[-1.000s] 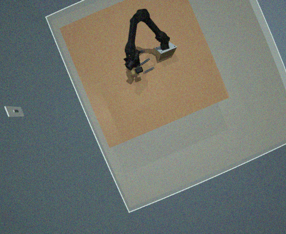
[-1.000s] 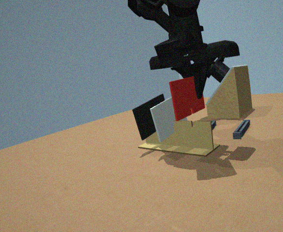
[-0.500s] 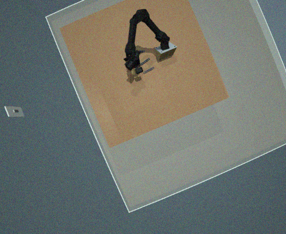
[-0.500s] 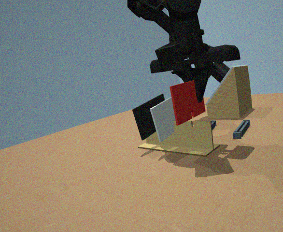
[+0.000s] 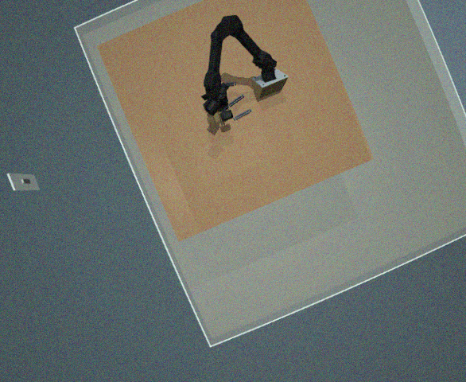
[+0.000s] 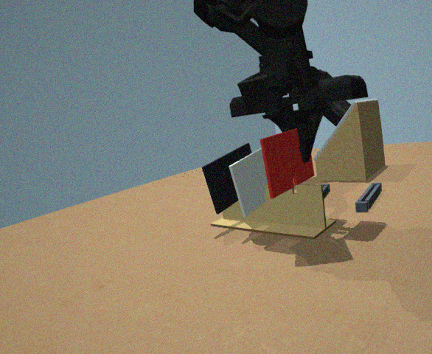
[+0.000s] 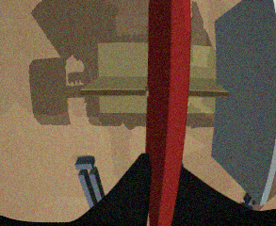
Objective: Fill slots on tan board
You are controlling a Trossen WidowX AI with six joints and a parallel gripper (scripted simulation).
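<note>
Near the centre of the exterior view, the gripper (image 6: pixel 306 158) (image 7: pixel 165 165) clamps the red board (image 6: pixel 287 164) (image 7: pixel 168 104), whose notch seemingly meets the tan board's (image 6: pixel 304 206) (image 7: pixel 114 90) slot, so press straight down, keeping it upright.

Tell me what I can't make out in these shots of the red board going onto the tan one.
- Tan board's slots under the white board and black board: exterior, covered by those boards.
- Gripper fingertips: top, hidden by the arm.
- Red board's lower edge: wrist, hidden by its own upper part.
</note>
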